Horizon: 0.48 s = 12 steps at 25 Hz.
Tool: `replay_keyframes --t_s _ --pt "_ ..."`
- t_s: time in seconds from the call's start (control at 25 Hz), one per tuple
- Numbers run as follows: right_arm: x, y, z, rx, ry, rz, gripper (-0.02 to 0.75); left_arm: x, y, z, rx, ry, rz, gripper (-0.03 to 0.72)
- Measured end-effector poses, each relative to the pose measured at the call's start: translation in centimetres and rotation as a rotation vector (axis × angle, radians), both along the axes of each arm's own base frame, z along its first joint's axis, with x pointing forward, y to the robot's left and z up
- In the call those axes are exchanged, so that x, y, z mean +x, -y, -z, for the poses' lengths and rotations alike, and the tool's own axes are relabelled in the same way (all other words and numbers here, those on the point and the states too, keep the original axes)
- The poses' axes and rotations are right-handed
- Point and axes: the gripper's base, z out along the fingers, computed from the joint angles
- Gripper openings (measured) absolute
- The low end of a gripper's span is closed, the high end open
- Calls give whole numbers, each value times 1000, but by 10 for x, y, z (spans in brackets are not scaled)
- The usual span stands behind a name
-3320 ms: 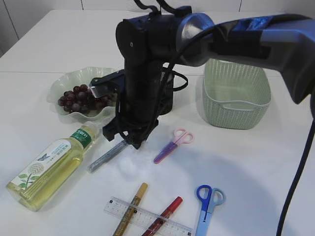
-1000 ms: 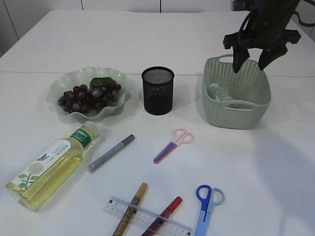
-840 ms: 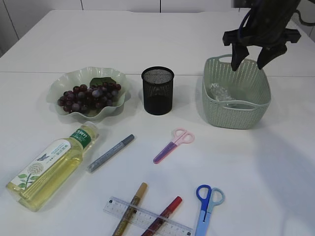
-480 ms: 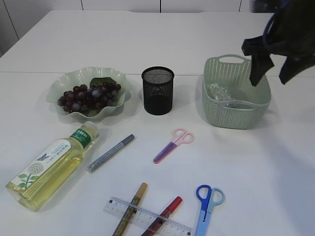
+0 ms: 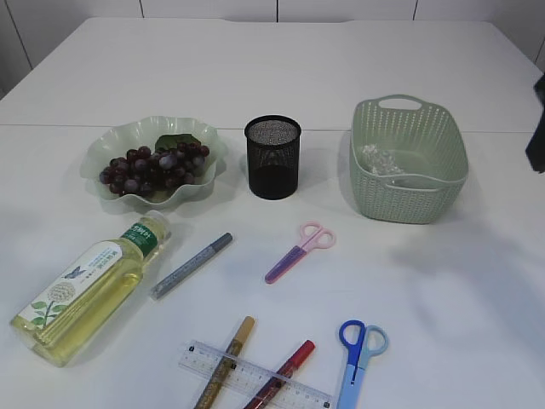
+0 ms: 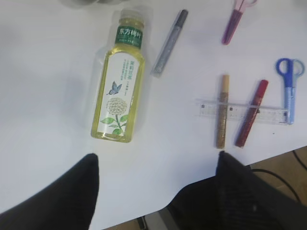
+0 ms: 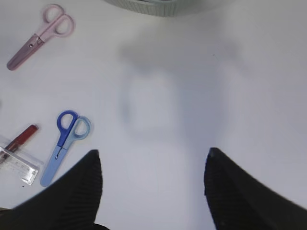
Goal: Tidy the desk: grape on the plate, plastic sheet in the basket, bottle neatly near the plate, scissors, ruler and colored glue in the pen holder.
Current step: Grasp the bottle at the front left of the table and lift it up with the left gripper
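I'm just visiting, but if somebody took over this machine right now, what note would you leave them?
Left gripper and right gripper: open, empty, above the table.
Done: grapes on plate; plastic sheet in basket.
Left: bottle lies on its side below the plate; pink scissors, blue scissors, ruler and three glue pens lie on the table; pen holder awaits them.

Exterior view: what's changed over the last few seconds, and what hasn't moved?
The right arm swung from over the silver glue pen to above the basket, then withdrew right, almost out of the exterior view. The crumpled plastic sheet now lies in the basket. The right gripper is open and empty. The grapes, pen holder, bottle, both scissors, ruler and glue pens lie unchanged.
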Motion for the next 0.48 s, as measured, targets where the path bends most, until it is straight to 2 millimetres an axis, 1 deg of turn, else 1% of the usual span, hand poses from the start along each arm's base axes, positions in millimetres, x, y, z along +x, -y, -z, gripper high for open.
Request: replay_keyframes --t_s 0.08,0.16,0.24,0.32,0.4,0.48 --pt "-17 2 -13 10 52 0 524 19 5 16 49 -61 1 566" --pt "-33 5 -26 21 109 1 524 37 10 34 103 -112 6 577" --pt "-43 6 -35 31 149 0 524 55 14 54 157 -167 24 582" --pt "-50 7 -41 36 173 1 524 67 18 71 192 -215 50 584" --pt "-52 7 -41 41 174 2 524 77 21 86 222 -256 76 585" --pt "-52 6 -41 57 171 0 524 87 24 98 240 -260 104 584"
